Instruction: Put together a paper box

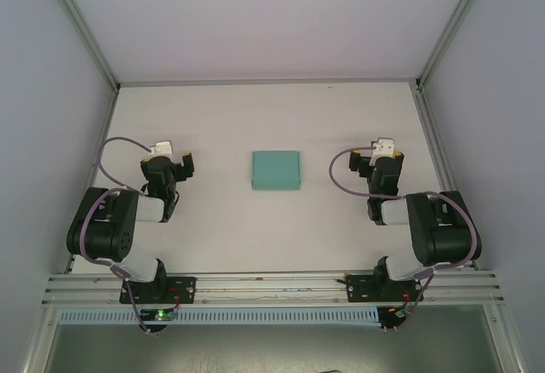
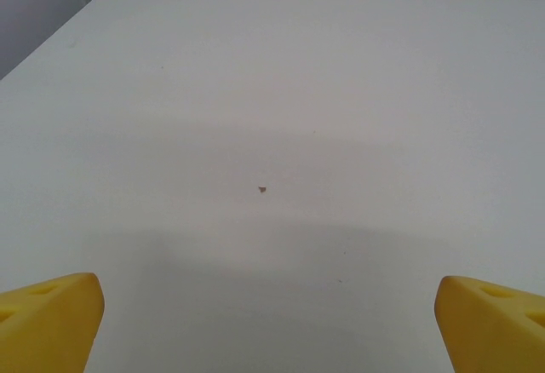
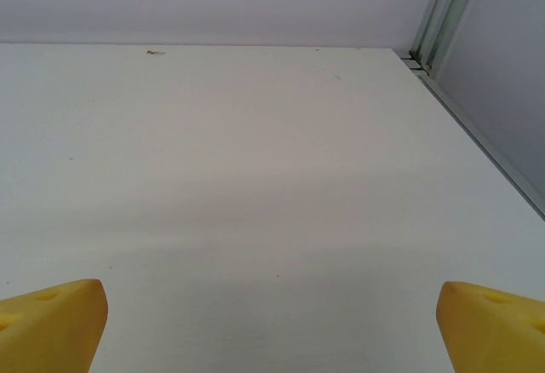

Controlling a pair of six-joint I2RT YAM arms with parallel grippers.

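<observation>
Evidently light, the teal-green card paper box [image 1: 276,170] (centre of tabletop [image 1: 221,237]) may skid or crease if wide-open, empty left gripper [image 2: 272,318] or right gripper [image 3: 272,322] pushes one-sidedly.

Left arm [image 1: 109,226] and right arm [image 1: 441,230] had bulky black joint housings, pale grey link tubes. Thin mauve cable [image 1: 100,162] looped beside each wrist, under small white camera block [image 1: 160,147]. Yellow blunt wedges formed pincer fingertips [image 2: 49,322].

Bright, even light — soft shadows, slight blur.
</observation>
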